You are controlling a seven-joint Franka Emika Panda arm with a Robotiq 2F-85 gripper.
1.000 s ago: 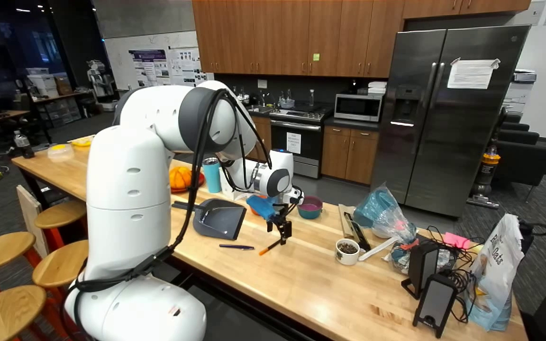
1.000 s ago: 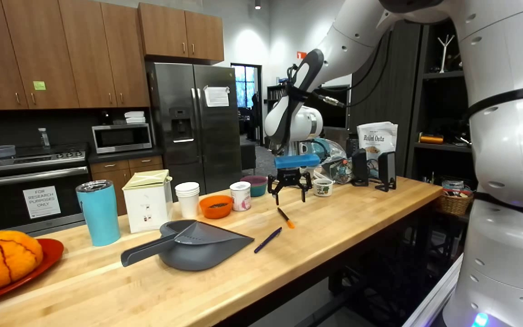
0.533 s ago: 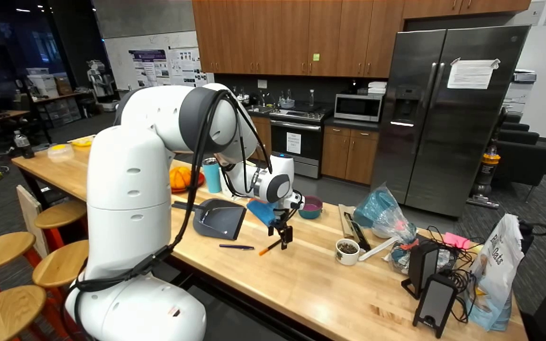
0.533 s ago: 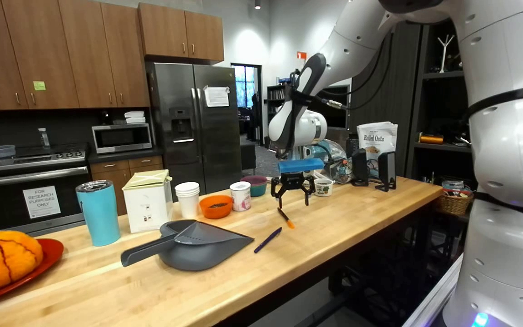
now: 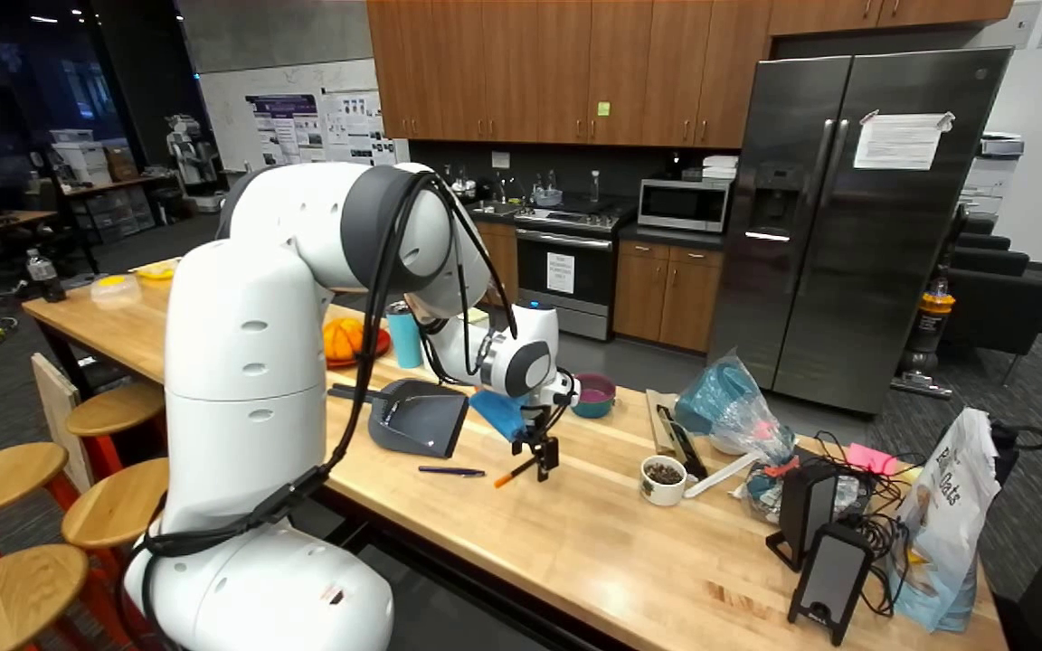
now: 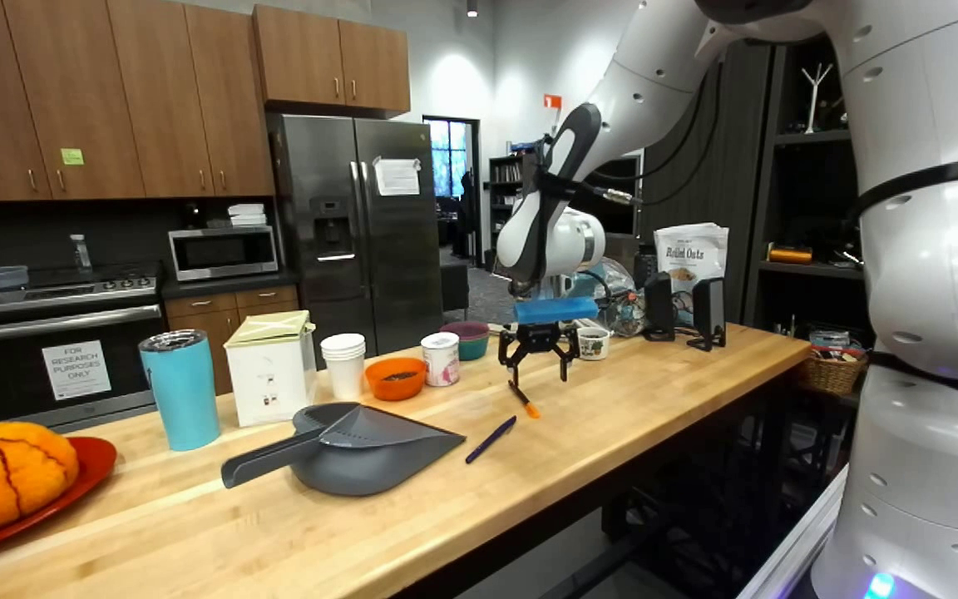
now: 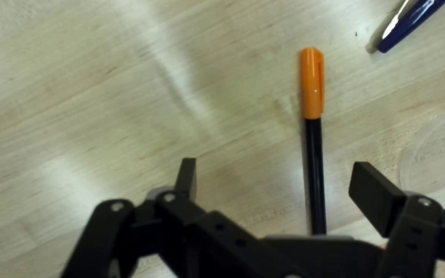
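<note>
An orange-capped black marker lay on a wooden bench, inward from its robot-side long edge. The claw, empty and spread wide, hung over it. The step looked like alignment; with the marker nearer one finger, the next move likely called for centring. Closer to that edge lay a navy pen.

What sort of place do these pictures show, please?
Probably a kitchen area in a research lab: there are a refrigerator, a microwave, and an oven whose paper sign reads "FOR RESEARCH PURPOSES ONLY".
</note>
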